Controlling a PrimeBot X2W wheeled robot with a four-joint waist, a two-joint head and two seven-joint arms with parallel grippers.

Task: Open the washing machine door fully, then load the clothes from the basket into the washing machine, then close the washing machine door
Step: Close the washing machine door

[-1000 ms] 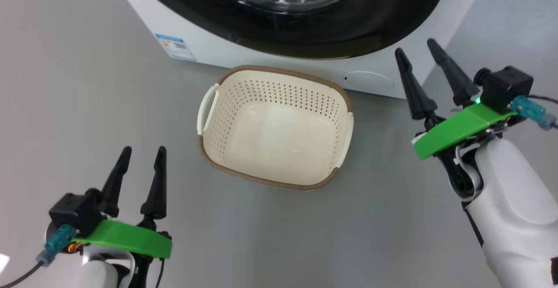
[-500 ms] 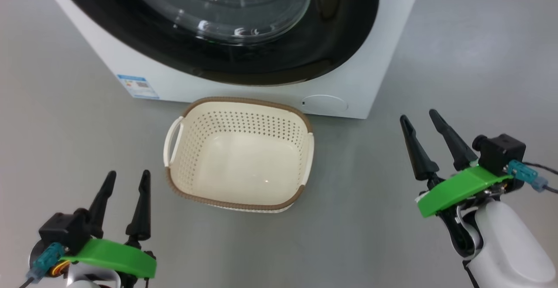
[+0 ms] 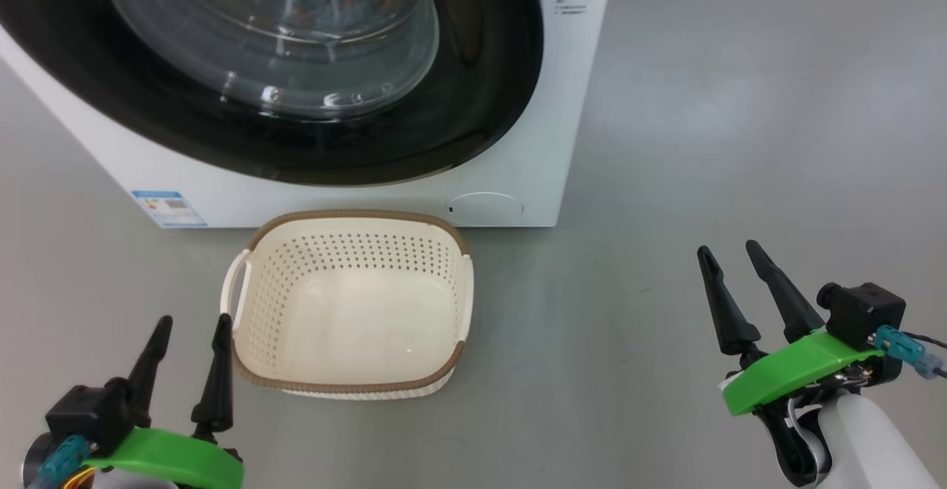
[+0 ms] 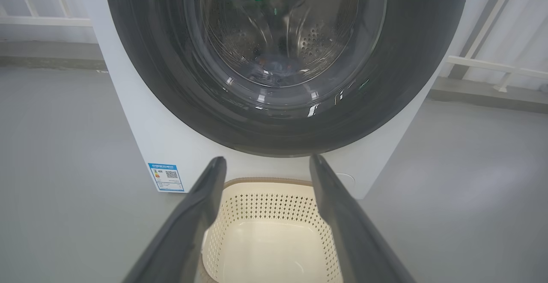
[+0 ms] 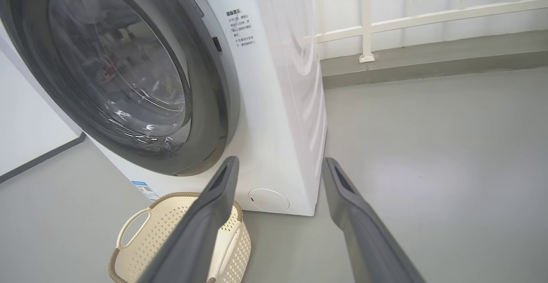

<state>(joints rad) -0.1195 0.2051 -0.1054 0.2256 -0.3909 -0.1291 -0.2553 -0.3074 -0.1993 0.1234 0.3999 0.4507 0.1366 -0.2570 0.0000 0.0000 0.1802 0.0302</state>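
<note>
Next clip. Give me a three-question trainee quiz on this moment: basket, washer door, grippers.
1. True or false: the basket is piled full.
2. The washing machine door is: A) swung wide open, B) shut, C) off its hinge.
3. Fill in: the left gripper and the right gripper both stand ____, holding nothing.
Key: 1 false, it is empty; 2 B; 3 open.
</note>
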